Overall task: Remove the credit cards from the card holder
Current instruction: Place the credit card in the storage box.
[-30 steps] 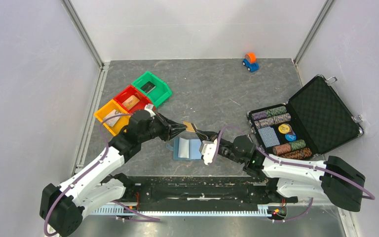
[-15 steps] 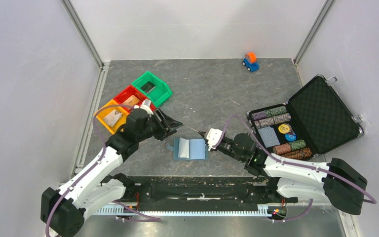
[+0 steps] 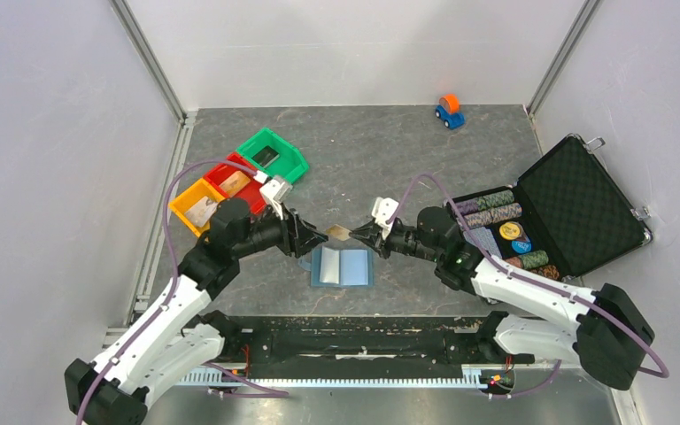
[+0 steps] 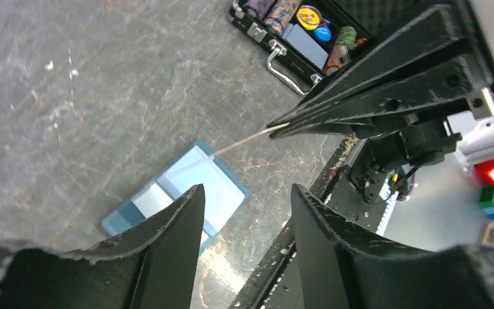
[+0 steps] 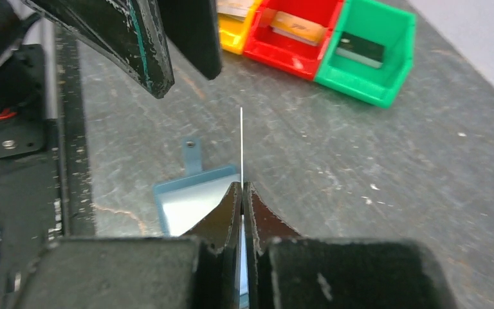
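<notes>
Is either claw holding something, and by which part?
The right gripper pinches a tan credit card by one end; the open left gripper holds nothing.

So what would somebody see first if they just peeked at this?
Probably the face-off in the middle: the right gripper pinches a thin tan card above the open blue card holder, and the left gripper stands open beside it. Then the bright green, red and yellow bins on the left and the black case of poker chips on the right.
</notes>
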`<act>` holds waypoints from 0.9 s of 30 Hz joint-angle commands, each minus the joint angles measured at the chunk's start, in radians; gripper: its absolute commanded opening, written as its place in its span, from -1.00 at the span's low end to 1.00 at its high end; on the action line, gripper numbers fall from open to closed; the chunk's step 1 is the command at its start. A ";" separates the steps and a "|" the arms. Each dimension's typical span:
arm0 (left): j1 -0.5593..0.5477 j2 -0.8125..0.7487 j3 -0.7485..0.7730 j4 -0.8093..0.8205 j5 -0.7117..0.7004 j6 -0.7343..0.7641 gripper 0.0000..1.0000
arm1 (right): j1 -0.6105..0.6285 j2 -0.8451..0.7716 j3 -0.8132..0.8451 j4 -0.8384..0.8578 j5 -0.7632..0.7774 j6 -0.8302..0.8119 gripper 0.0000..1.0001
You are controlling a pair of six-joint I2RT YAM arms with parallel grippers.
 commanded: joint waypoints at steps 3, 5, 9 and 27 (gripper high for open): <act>-0.001 0.023 0.099 0.002 0.169 0.395 0.21 | -0.030 0.055 0.080 -0.071 -0.259 0.093 -1.00; -0.001 0.067 0.146 -0.052 0.222 0.464 0.21 | -0.032 0.077 0.102 -0.107 -0.300 0.093 -1.00; -0.001 0.142 0.230 -0.170 0.305 0.568 0.11 | -0.034 0.106 0.132 -0.147 -0.325 0.099 -1.00; -0.011 0.233 0.307 -0.366 0.409 0.697 -0.06 | -0.042 0.130 0.154 -0.157 -0.390 0.146 -1.00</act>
